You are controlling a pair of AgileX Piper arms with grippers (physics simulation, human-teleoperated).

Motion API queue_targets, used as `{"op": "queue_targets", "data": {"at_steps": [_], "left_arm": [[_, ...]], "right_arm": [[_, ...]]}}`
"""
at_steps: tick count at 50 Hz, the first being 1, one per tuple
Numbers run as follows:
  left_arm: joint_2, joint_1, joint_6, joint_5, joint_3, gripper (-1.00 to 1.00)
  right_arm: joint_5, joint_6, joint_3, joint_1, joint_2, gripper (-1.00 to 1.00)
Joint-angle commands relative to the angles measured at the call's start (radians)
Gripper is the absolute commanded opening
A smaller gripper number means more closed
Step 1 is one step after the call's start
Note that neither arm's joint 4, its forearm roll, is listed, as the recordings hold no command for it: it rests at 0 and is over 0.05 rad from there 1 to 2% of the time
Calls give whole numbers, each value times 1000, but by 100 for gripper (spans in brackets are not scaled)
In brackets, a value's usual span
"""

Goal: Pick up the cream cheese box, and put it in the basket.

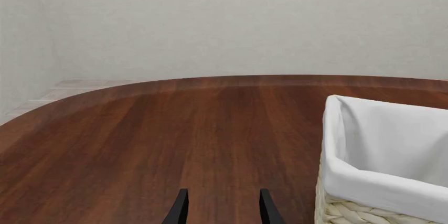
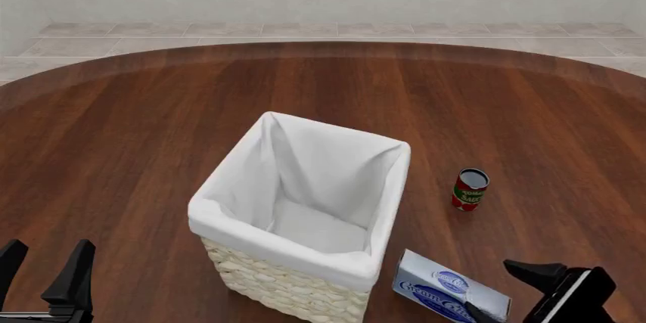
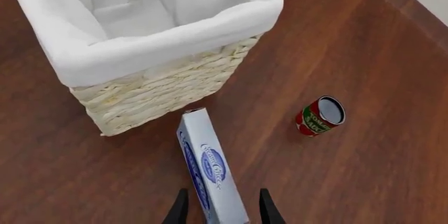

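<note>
The cream cheese box [image 2: 449, 287] lies flat on the table just right of the basket's near corner, a pale carton with a dark blue oval logo. The basket [image 2: 283, 285], woven wicker with a white liner, stands mid-table with nothing visible inside. My right gripper [image 2: 501, 290] is open above the box's near end. In the right wrist view the box [image 3: 210, 174] runs lengthwise between the two fingertips [image 3: 267, 207] toward the basket [image 3: 161, 90]; contact cannot be told. My left gripper [image 2: 45, 262] is open and holds nothing, left of the basket [image 1: 364, 182].
A small red can [image 2: 470, 189] stands upright on the table right of the basket and beyond the box; it also shows in the right wrist view [image 3: 318, 116]. Dark wood tabletop [image 2: 131, 134] stretches left and beyond the basket, with its curved far edge before a tiled floor.
</note>
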Motion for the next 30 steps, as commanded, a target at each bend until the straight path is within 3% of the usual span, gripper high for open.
{"op": "queue_targets", "data": {"at_steps": [1,30], "left_arm": [[0,0,0,0,0,100],[0,0,0,0,0,100]], "right_arm": [[31,-10,9,-5,-19,100],[86,-59,-10,-52,-4,100]]}}
